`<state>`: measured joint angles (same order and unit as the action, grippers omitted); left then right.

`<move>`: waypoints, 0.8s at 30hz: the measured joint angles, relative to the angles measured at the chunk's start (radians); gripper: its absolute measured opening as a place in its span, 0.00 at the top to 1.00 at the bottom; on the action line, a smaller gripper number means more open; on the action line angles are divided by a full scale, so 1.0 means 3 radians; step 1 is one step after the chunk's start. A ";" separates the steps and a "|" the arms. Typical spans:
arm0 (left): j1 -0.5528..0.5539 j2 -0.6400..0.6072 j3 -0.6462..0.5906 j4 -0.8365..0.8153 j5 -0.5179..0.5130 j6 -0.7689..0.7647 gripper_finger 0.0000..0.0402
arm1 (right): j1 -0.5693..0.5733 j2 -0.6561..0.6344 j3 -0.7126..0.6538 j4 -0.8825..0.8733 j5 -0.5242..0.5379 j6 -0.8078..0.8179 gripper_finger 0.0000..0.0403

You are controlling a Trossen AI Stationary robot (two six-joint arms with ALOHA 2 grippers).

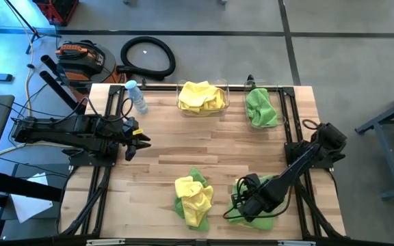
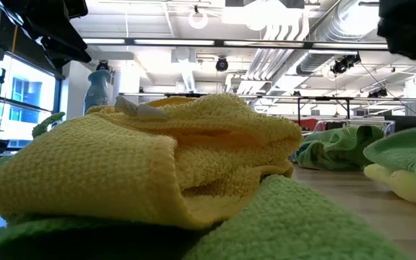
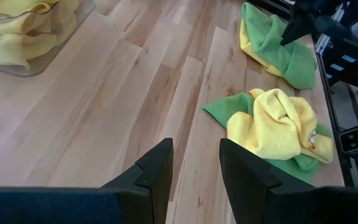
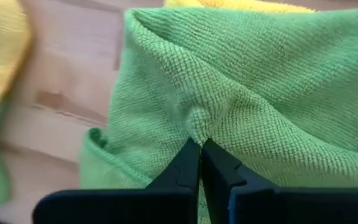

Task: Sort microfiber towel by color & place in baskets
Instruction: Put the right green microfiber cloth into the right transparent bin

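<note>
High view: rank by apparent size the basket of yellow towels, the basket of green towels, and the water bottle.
1. Basket of yellow towels, the widest.
2. Basket of green towels, narrower.
3. Water bottle, clearly smallest.

All three sit along the table's far edge, so nearness to the camera hardly skews this ranking.

My table (image 1: 163,147) is pale wood planks with a black frame along its side edges. Around it lies grey floor (image 1: 347,41) crossed by dark seams. Past the table's far left corner a black hose (image 1: 148,56) sits coiled beside an orange and black case (image 1: 81,58). Level across the table I see a white ceiling with pipes (image 2: 316,43) and round lamps (image 2: 198,19), and bright windows (image 2: 20,97) on the left.
</note>
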<state>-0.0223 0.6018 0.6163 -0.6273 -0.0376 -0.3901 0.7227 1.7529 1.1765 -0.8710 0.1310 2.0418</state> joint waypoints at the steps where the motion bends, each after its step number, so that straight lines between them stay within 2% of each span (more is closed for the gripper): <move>1: 0.0000 -0.0001 0.0000 0.0001 0.0000 0.0000 0.70 | 0.0000 -0.0039 0.0000 -0.0001 0.0032 0.0001 1.00; 8: 0.0000 0.0000 0.0000 0.0001 0.0000 0.0000 0.70 | 0.0002 -0.0420 0.0000 -0.0177 0.0107 0.0001 1.00; 10: 0.0000 0.0000 0.0000 0.0000 0.0000 0.0000 0.70 | 0.0020 -0.0545 0.0000 -0.0301 0.0231 0.0012 1.00; 16: 0.0000 0.0000 0.0000 0.0000 0.0001 0.0000 0.70 | 0.0064 -0.0933 0.0000 -0.0591 0.0917 0.0056 1.00; 24: 0.0000 -0.0001 0.0000 0.0008 0.0001 0.0038 0.70 | -0.0007 -0.1446 0.0000 -0.0691 0.1973 -0.0284 1.00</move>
<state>-0.0223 0.6015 0.6163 -0.6250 -0.0372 -0.3785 0.7206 1.3192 1.1767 -1.0784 0.7228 1.9566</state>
